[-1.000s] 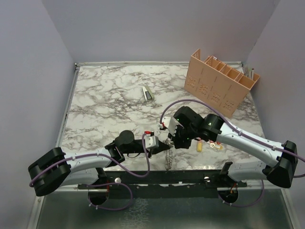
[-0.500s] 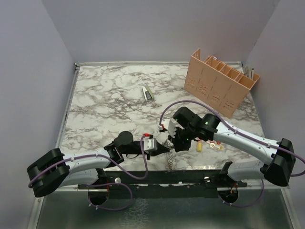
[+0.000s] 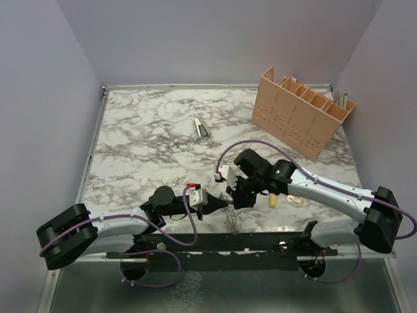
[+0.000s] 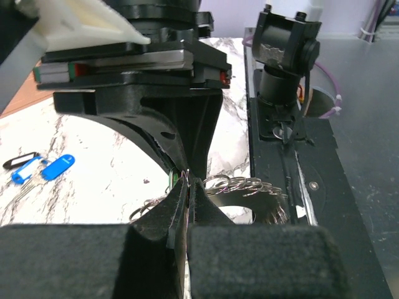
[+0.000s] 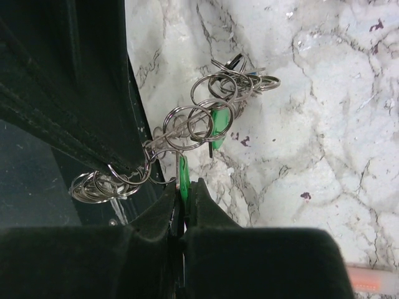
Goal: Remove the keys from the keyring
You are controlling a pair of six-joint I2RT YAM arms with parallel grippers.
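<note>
Because the right gripper pinched the green plastic-headed key and the left gripper clamped the grey coiled-metal keyring at the marble table's six o'clock edge, a hard pull risked the key slipping free.

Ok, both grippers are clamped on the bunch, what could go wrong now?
The right gripper pinches only the green key by its thin edge; it may slip. The keyring in the left gripper sits at the near edge of the table, so a freed key could drop off.
</note>
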